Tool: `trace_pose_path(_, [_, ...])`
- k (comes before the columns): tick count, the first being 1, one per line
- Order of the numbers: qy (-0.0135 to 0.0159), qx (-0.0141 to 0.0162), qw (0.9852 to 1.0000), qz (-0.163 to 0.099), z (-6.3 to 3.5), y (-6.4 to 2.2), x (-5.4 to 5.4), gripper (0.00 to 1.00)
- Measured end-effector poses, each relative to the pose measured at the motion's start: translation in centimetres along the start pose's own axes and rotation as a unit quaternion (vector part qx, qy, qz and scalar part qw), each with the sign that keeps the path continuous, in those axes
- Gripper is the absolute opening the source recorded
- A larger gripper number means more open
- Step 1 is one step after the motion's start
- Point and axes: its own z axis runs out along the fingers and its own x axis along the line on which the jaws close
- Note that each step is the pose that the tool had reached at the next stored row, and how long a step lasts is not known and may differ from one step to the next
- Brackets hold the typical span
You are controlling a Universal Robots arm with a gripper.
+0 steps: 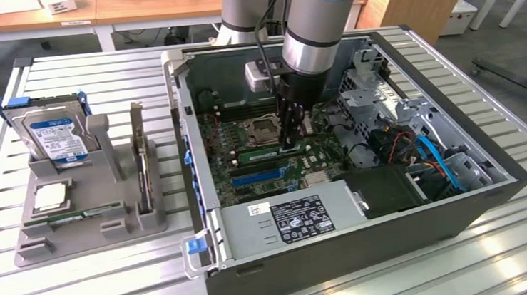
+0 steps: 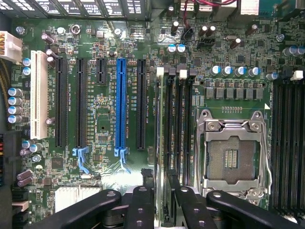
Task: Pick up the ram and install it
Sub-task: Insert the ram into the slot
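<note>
ram (image 2: 165,143): seated edge-on in motherboard (image 2: 97,109) slot | gripper (image 2: 161,191): fingers parted, straddling ram's end

The flat green motherboard (image 2: 100,109) is dark green, speckled with silver-topped capacitors. One long plastic slot (image 2: 121,105) is bright blue, the edge slot (image 2: 39,93) is white, and the rest are black. The jointed gripper (image 2: 161,180) is black. The slatted metal table (image 1: 502,255) shows pale grey stripes. The silver hard drive (image 1: 53,137) carries a blue-and-white label.
</note>
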Motion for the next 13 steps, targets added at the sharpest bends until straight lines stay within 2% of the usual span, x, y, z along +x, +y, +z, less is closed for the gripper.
trace_pose_path(4, [0.0000, 0.0000, 1.0000, 0.000, -0.59, 0.03, 0.0, 0.25])
trace_pose_path(13, [0.0000, 0.0000, 1.0000, 0.000, -2.77, 0.12, 0.0, 0.25])
